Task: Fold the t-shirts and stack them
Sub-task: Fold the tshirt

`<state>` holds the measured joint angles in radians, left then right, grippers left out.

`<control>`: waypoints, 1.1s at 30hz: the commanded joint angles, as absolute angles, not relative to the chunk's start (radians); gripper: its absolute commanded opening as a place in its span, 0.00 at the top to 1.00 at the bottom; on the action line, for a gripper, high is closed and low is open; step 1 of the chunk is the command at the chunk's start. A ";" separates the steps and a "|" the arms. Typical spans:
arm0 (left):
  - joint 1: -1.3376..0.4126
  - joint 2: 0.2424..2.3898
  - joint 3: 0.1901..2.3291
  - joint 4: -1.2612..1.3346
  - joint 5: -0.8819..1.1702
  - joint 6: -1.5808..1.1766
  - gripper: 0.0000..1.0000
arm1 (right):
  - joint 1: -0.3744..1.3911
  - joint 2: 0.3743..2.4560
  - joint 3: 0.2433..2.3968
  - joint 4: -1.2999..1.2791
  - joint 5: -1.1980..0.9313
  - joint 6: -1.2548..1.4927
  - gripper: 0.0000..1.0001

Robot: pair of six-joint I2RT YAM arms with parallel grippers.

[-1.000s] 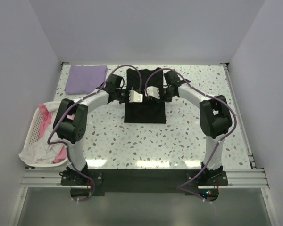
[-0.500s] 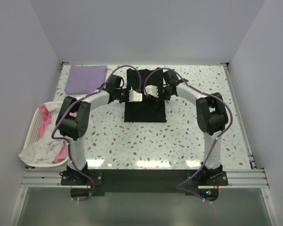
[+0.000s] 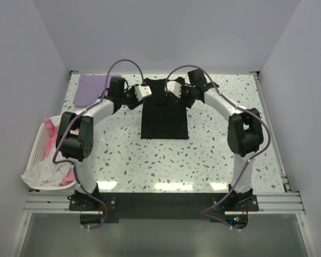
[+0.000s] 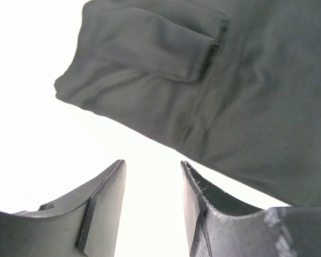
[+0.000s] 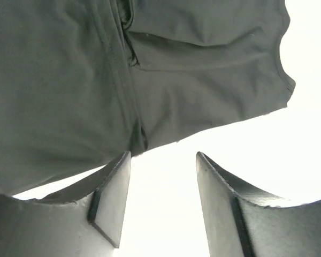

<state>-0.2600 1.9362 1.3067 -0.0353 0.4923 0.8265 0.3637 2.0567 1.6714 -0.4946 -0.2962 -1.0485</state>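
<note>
A black t-shirt [image 3: 163, 119] lies flat in the middle of the table as a narrow strip, its sleeves folded in. My left gripper [image 3: 144, 90] hovers at its far left corner and my right gripper [image 3: 174, 88] at its far right corner. In the left wrist view the left gripper [image 4: 152, 167] is open and empty, with the black shirt [image 4: 241, 91] beyond it over the white table. The right gripper [image 5: 163, 158] is open and empty too, just off the black shirt's [image 5: 85, 75] edge. A folded purple t-shirt [image 3: 88, 91] lies at the far left.
A white basket [image 3: 38, 147] with white and pink clothes sits at the table's left edge. Grey walls close in the table on three sides. Purple cables loop above both arms.
Both grippers were shut low over the middle of the black shirt. They have opened and moved up and towards its far end.
</note>
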 commanded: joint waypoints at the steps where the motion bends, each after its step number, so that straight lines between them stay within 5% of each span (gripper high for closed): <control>1: -0.238 1.771 1.257 -0.067 0.581 0.672 0.50 | 0.360 1.863 1.639 -0.581 -0.340 -0.907 0.46; 6: -0.239 1.566 1.013 -0.031 0.722 0.669 0.50 | 0.388 1.721 1.386 -0.614 -0.400 -0.934 0.54; 12: -0.290 1.560 0.911 -0.110 0.706 0.803 0.51 | 0.460 1.689 1.194 -0.535 -0.368 -0.968 0.68; 33: -0.423 1.687 0.825 -0.153 0.494 1.117 0.59 | 0.518 1.825 1.057 -0.399 -0.258 -1.018 0.73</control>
<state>-0.4160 1.6604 0.8055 -0.1093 0.5194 1.0573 0.5110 1.7943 1.0866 -0.4278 -0.2974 -0.9733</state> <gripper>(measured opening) 0.426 0.283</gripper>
